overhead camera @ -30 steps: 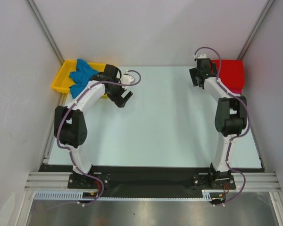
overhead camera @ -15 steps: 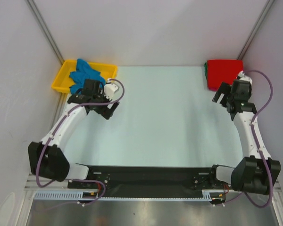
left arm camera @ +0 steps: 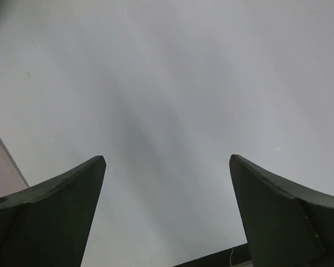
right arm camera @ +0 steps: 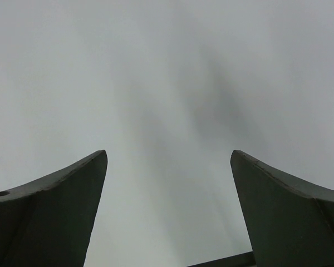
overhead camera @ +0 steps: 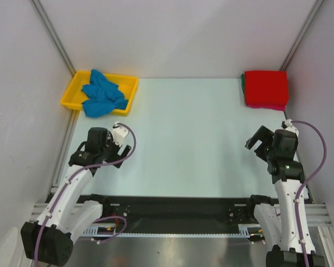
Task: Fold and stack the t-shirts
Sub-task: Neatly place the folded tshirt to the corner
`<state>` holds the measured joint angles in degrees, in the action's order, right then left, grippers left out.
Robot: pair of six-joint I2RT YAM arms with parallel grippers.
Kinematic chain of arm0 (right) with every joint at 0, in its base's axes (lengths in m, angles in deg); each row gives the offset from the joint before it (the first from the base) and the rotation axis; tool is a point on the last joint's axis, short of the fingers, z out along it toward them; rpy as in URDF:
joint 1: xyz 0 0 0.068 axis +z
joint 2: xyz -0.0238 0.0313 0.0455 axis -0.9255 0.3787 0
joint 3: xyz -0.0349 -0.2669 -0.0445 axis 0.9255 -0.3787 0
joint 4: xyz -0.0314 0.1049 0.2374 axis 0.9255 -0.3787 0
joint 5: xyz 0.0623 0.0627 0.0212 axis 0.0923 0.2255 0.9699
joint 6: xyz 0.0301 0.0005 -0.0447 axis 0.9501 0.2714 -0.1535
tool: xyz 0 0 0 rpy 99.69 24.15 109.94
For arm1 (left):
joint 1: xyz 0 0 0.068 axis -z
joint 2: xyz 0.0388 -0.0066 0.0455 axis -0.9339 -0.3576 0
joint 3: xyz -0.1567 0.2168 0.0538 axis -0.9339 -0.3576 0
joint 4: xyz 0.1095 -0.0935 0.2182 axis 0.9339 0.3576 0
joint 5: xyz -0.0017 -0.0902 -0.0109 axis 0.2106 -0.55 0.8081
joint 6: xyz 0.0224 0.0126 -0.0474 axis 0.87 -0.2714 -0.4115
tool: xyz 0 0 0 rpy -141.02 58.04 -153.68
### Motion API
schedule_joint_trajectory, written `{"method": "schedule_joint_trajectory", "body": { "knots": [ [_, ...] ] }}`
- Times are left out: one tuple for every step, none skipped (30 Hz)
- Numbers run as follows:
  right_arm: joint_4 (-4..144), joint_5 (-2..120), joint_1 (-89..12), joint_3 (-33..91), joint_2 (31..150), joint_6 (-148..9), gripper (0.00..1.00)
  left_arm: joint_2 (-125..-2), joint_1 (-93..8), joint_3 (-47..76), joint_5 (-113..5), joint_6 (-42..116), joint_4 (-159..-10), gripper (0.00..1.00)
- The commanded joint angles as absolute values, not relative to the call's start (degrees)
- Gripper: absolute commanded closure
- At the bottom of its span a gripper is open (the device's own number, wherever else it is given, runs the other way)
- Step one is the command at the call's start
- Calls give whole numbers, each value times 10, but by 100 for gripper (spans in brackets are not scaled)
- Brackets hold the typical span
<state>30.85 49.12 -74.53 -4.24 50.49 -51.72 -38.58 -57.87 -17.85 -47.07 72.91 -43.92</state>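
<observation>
A crumpled blue t-shirt (overhead camera: 103, 93) lies in the yellow tray (overhead camera: 69, 94) at the far left corner. A folded bright red t-shirt (overhead camera: 265, 88) tops a stack at the far right corner, with a green edge (overhead camera: 243, 83) on its left and a pink edge (overhead camera: 265, 106) beneath. My left gripper (overhead camera: 122, 150) is open and empty over bare table, well in front of the tray. My right gripper (overhead camera: 256, 142) is open and empty, in front of the red stack. In both wrist views the left gripper (left arm camera: 167, 158) and right gripper (right arm camera: 168, 153) show only table between the fingers.
The pale table (overhead camera: 189, 133) lies between the two arms. Grey enclosure walls stand on the left, right and back. A black base rail (overhead camera: 172, 207) runs along the near edge.
Both arms have drawn back toward the near edge: the left gripper away from the tray, the right gripper away from the red stack. The shirts have not moved.
</observation>
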Motion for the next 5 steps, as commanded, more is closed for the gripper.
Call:
{"method": "schedule_joint_trajectory", "body": {
  "knots": [
    [313, 525, -735, -37, 476, -488, 0, -360, -585, -197, -466, 719, -472, 0],
    [311, 530, -735, -36, 472, -488, 0, -352, -584, -198, -468, 718, -472, 0],
    [310, 528, -735, -36, 470, -489, 0, -350, -584, -199, -470, 718, -470, 0],
    [306, 529, -735, -35, 465, -491, 0, -348, -585, -199, -472, 716, -469, 0],
    [303, 533, -735, -30, 465, -495, 0, -346, -587, -200, -473, 716, -469, 0]
  ]
}}
